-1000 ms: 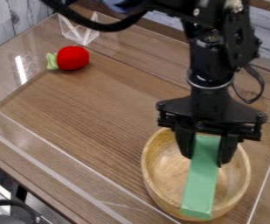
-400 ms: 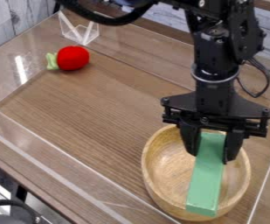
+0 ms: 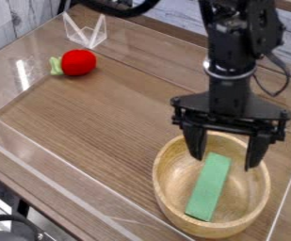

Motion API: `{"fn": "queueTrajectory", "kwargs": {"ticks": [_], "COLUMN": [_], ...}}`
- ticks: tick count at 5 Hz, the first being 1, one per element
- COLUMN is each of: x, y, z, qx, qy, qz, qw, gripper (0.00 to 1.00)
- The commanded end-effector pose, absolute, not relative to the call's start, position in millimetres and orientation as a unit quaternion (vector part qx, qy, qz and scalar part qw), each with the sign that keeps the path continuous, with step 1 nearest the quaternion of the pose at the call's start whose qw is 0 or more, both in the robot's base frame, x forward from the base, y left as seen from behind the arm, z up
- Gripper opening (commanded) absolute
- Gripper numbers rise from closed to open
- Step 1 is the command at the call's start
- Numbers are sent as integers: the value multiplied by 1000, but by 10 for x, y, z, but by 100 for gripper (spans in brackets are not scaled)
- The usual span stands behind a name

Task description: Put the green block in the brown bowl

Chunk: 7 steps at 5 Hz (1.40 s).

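Observation:
The green block (image 3: pixel 209 187), a flat mint-green bar, lies inside the brown bowl (image 3: pixel 168 191), slanting from the bowl's middle toward its near rim. The bowl is round, light wood, at the table's near right. My gripper (image 3: pixel 228 153) hangs straight down just above the bowl, its black fingers (image 3: pixel 194 146) spread wide on either side of the block's upper end. The gripper is open and nothing is between the fingers.
A red ball with a green leaf (image 3: pixel 76 62) rests at the far left of the wooden table (image 3: pixel 97 122). Clear plastic walls (image 3: pixel 35 155) border the table's left and near sides. A folded clear piece (image 3: pixel 88 32) stands behind the ball.
The gripper has opened and let go of the green block, which dropped and now lies in the bowl. The arm has stayed nearly in place.

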State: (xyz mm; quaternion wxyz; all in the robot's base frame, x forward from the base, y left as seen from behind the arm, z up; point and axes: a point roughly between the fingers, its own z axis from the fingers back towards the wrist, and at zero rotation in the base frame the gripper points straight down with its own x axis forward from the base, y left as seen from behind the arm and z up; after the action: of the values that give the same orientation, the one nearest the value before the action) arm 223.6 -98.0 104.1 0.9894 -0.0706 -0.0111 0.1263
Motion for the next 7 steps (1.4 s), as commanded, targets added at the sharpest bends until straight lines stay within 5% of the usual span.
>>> {"fn": "queueTrajectory", "kwargs": {"ticks": [1,2,4,7], "x": [2336,2428,2648,3006], "y": [-924,-757,-253,-278], "z": [1330,1489,1517,1433], "qx": [-87,-83,-51,-33], "qy": [-52,-73,-101,-103], "qz": [123,121,112,82], "qw": [987,986,987,991], "gripper": [100,100,100,100]}}
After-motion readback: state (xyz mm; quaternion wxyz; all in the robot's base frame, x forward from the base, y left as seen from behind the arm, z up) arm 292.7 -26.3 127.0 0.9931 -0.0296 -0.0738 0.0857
